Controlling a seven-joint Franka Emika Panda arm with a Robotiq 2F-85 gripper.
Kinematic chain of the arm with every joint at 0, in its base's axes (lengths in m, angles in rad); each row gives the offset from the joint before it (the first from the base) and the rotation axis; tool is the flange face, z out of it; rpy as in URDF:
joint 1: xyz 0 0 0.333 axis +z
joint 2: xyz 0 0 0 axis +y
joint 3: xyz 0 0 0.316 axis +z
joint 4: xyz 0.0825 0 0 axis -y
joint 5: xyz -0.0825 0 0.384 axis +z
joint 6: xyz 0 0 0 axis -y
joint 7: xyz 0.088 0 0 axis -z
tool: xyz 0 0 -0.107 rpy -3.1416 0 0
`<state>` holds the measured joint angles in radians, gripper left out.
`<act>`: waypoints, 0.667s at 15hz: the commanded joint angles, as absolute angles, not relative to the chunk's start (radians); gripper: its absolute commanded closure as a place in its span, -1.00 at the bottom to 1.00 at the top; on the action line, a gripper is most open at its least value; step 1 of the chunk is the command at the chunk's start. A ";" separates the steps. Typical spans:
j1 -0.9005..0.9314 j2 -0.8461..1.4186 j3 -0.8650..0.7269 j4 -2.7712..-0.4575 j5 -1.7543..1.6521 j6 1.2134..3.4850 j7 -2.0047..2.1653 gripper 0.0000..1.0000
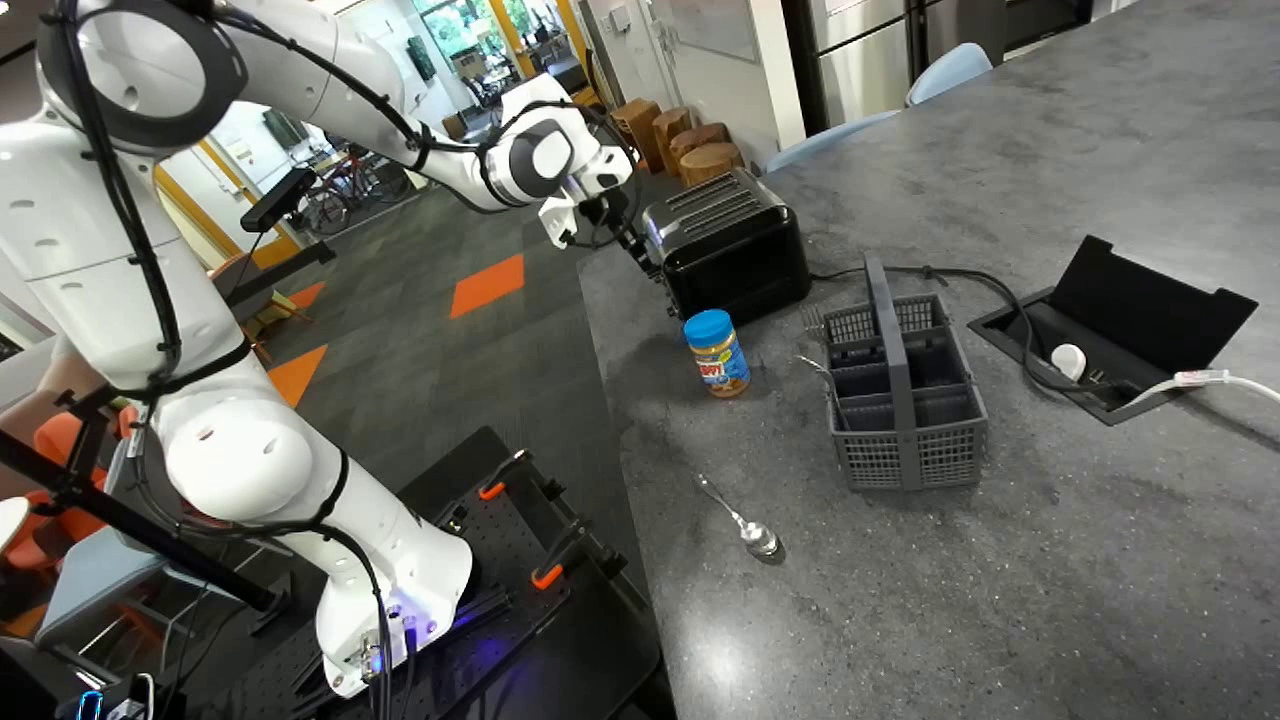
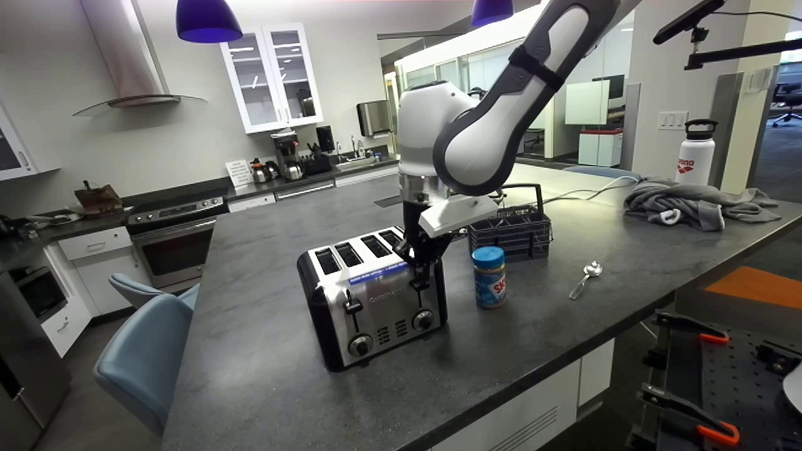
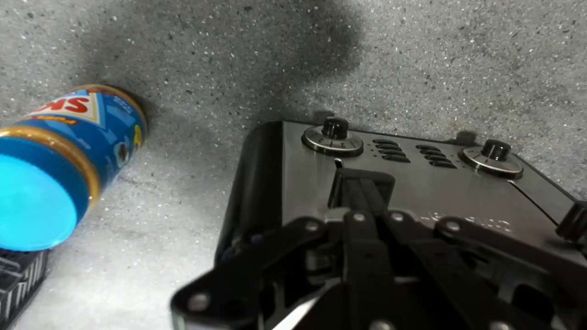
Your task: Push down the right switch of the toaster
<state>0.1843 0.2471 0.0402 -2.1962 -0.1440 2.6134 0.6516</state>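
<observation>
The toaster, black and steel with a slotted top, stands on the counter in both exterior views [image 1: 740, 265] [image 2: 382, 313] and the wrist view [image 3: 435, 183]. Its right switch [image 3: 378, 175] is a black lever on the steel front, above a dial. The left switch [image 2: 353, 307] is also in the wrist view [image 3: 573, 222]. My gripper [image 1: 652, 268] is at the toaster's front by the right switch, also in an exterior view [image 2: 421, 269]. In the wrist view its fingertips [image 3: 362, 185] are together, nothing between them, and overlap the right switch. Contact is not certain.
A blue-lidded jar [image 1: 720, 360] stands close beside the toaster [image 2: 489, 279]. A dark caddy with a handle [image 1: 910, 450] is behind it. A spoon [image 1: 760, 540] lies on the counter [image 1: 900, 600]. A black open case [image 1: 1150, 300] holds cables. A grey cloth [image 2: 695, 203] lies farther off.
</observation>
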 commanded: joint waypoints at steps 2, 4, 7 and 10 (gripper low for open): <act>0.210 0.291 0.017 -2.162 -0.150 2.650 0.672 1.00; 0.215 0.305 0.013 -2.154 -0.149 2.650 0.674 1.00; 0.222 0.317 0.004 -2.146 -0.155 2.643 0.684 1.00; 0.227 0.327 -0.002 -2.148 -0.153 2.647 0.688 1.00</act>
